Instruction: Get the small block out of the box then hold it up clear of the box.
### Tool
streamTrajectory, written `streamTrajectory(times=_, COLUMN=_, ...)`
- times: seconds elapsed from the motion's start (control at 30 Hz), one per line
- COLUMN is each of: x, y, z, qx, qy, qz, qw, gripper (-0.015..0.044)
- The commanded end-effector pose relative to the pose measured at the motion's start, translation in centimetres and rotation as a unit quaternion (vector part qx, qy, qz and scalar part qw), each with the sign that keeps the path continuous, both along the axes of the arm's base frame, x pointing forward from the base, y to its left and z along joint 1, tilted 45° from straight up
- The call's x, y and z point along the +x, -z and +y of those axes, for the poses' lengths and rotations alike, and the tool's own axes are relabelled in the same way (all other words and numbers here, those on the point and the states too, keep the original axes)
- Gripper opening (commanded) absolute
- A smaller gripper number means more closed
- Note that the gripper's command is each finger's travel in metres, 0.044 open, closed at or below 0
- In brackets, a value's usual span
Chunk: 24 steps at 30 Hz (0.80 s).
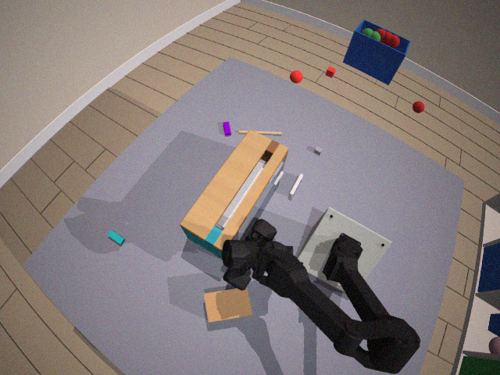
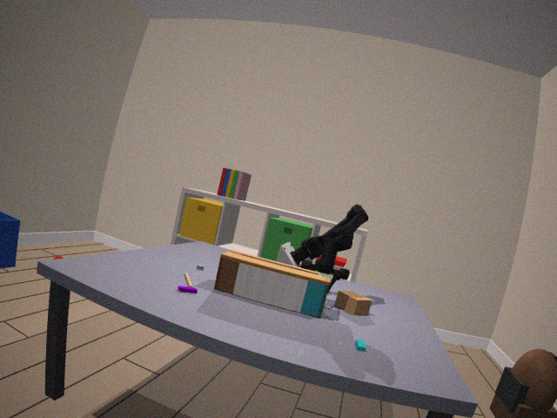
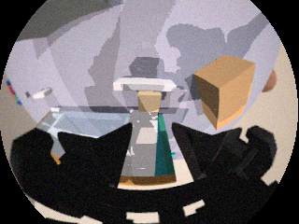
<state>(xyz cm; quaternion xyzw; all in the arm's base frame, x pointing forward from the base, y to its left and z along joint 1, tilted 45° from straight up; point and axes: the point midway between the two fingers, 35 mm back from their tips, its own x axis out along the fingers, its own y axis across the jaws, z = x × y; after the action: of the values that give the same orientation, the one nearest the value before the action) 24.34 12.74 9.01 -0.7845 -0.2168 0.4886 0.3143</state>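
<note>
Over grey table [image 1: 363, 194], claw [image 3: 152, 133] part-open, empty, at box [image 1: 226, 189] teal end

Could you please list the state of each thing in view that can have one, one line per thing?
claw: open, holding nothing, low at the box's teal end.
clear-fronted box: upright on the table, top slot open.
small block: seen beyond the claw, not gripped.
tan cube: resting on the table, apart from the box.
white stick: lying flat beside the box.
blue bin: upright on the floor, holding balls.
</note>
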Motion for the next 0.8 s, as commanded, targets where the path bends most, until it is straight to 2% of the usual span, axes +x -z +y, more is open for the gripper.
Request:
streamTrajectory(times=0.0, x=-0.1, y=0.9, z=0.3, qx=-0.002, qy=0.002, qz=0.01, qw=1.0, gripper=0.0285)
streamTrajectory(times=0.77, x=-0.5, y=3.5, z=2.9, qx=0.001, qy=0.003, qz=0.009, qw=1.0, gripper=0.0285)
